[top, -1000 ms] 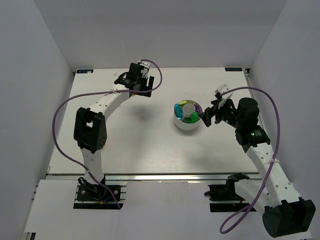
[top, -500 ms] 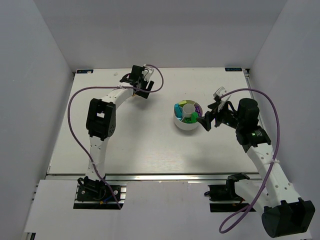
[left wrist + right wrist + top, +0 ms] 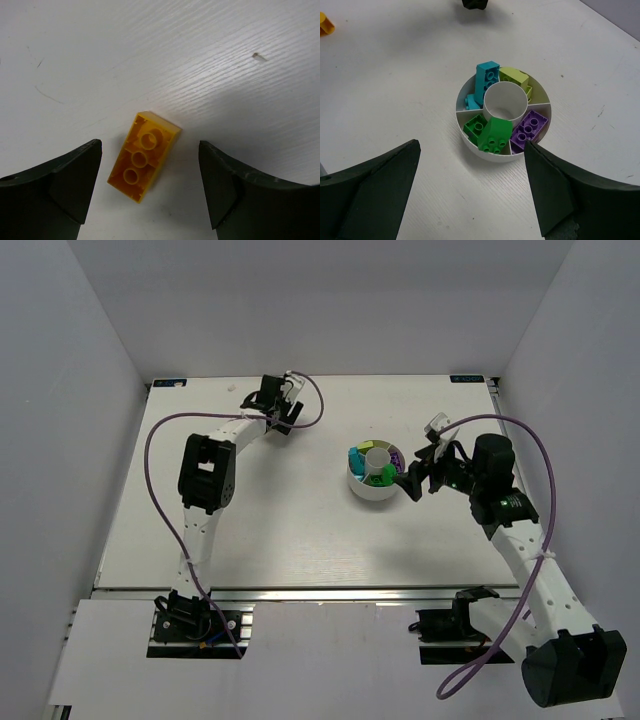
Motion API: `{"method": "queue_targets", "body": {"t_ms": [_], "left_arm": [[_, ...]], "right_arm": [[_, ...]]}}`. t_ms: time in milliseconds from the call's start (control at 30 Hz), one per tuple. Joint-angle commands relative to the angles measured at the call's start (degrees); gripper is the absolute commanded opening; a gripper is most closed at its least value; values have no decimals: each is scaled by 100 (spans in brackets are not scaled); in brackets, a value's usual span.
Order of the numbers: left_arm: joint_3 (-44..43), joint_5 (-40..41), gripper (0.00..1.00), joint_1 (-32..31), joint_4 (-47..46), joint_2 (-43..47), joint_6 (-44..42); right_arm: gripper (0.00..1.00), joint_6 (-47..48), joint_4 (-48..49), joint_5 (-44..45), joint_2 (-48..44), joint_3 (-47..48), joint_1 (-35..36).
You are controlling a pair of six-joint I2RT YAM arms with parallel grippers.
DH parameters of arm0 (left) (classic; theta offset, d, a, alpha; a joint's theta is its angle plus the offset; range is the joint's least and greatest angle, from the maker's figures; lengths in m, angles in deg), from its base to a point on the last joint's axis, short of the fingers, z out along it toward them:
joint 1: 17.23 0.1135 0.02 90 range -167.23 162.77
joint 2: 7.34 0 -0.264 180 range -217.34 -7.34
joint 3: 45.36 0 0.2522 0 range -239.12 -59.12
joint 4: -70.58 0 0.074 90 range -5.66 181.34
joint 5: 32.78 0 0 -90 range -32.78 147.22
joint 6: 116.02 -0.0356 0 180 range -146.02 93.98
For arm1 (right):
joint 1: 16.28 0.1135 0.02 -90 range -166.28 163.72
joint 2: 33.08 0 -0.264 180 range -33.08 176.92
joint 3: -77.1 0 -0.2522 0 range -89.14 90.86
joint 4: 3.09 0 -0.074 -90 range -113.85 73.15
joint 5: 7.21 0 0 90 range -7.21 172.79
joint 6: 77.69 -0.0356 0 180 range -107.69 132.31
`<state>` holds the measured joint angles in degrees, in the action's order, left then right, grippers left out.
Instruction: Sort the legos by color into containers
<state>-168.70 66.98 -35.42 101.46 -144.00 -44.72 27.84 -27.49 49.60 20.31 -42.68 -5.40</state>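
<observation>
An orange lego (image 3: 144, 156) lies hollow side up on the table, between the fingers of my open left gripper (image 3: 150, 187) and closer to the left finger (image 3: 75, 180). That gripper (image 3: 278, 410) sits near the back of the table, left of the middle. The containers are wedges of a round white dish (image 3: 474, 146) with a central cup (image 3: 506, 100). They hold cyan (image 3: 486, 80), lime (image 3: 515, 77), dark green (image 3: 475, 125), green (image 3: 496, 134) and purple legos (image 3: 530, 127). My right gripper (image 3: 470, 170) hovers open and empty just short of the dish (image 3: 360, 488).
Purple cables loop over both arms. In the right wrist view another orange lego (image 3: 324, 24) shows at the top left edge, well away from the dish. White walls enclose the table on three sides.
The left arm has folded its elbow up and inward while its gripper stays over the orange lego near the back, left of the middle. The right gripper has shifted only slightly beside the dish.
</observation>
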Motion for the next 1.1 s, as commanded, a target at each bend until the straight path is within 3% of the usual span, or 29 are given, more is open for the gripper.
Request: {"method": "queue_targets", "body": {"t_ms": [0, 300, 500, 633, 800, 933, 1000, 1033, 1067], "left_arm": [[-213, -246, 87, 176, -25, -27, -160], [-327, -965, 78, 405, 291, -194, -152], [-433, -1889, 57, 457, 862, -379, -125], [-117, -2056, 36, 457, 652, -108, 50], [479, -2688, 24, 457, 57, 639, 576], [1514, -3883, 19, 264, -1057, 1781, 1174], [2104, -4796, 18, 264, -1918, 2491, 1795], [2647, -5008, 16, 264, -2689, 2704, 2226], [2931, -5332, 16, 194, -3071, 2880, 2474]], "right_arm": [[89, 82, -18, -47, 58, 162, -50], [89, 108, -44, -38, 181, 171, -94], [89, 108, -26, -3, 155, 153, -129], [89, 99, 17, -3, 120, 118, -156], [89, 99, 79, 5, 49, 74, -165], [88, 73, 132, 49, 23, 30, -200], [72, -32, 175, 154, 23, 21, -235], [57, -67, 219, 198, 23, 21, -278], [16, -163, 246, 268, 31, 13, -261]]}}
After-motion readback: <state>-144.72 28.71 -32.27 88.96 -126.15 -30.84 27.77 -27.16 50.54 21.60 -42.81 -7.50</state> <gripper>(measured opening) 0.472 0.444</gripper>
